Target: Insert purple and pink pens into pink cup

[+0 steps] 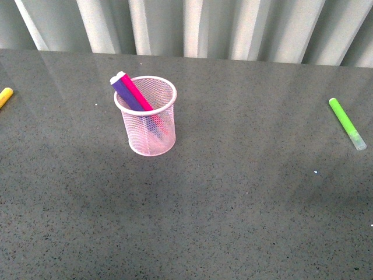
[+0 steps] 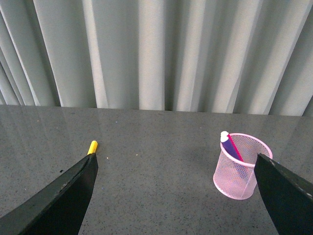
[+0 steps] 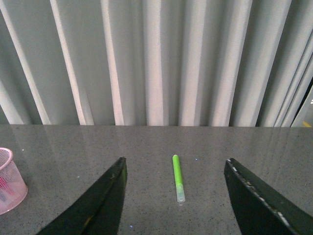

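Front view shows both pens (image 1: 133,93) leaning together inside the cup (image 1: 147,125), upright on the surface (image 1: 245,198). Left claw (image 2: 173,196) and right claw (image 3: 173,196) hang spread, empty. The cup looks light, tippable; pens seem rigid, slick, best gripped mid-barrel.

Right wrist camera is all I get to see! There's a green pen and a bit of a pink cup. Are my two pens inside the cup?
Observer: Yes. The purple pen and the pink pen both lean inside the pink cup.
Operator: Any other pens lying around?
Observer: A yellow pen lies near the table's far left edge.
Operator: Is the other robot hand holding something?
Observer: No. The left gripper is open and empty.
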### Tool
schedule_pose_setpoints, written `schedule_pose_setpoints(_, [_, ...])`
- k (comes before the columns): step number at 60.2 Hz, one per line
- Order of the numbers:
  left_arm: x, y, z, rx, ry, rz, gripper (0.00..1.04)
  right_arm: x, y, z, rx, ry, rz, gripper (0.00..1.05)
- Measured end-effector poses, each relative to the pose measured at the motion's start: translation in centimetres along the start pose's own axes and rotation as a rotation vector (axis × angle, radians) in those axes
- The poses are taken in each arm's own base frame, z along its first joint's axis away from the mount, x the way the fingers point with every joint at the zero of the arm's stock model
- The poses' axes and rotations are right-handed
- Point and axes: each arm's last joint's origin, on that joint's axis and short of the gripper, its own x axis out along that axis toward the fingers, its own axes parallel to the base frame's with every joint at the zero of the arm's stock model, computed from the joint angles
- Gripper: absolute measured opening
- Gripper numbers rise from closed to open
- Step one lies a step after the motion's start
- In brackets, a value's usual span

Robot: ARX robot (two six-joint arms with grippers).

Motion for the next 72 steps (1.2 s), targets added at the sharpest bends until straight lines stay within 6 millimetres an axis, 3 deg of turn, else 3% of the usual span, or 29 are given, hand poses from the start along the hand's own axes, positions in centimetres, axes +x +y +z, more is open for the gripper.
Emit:
schedule_pose_setpoints(12, [0.00, 0.00, 0.00, 0.000, 0.000, 0.000, 0.98, 0.00, 0.00, 0.00, 0.000, 0.000, 0.000, 0.98])
schedule_pose_setpoints(14, [0.00, 0.00, 0.00, 0.000, 0.000, 0.000, 0.98, 0.00, 0.00, 0.00, 0.001, 0.000, 0.000, 1.00])
schedule_pose_setpoints(72, [0.00, 0.00, 0.00, 0.000, 0.000, 0.000, 0.98, 0.00, 0.00, 0.00, 0.001, 0.000, 0.000, 0.98])
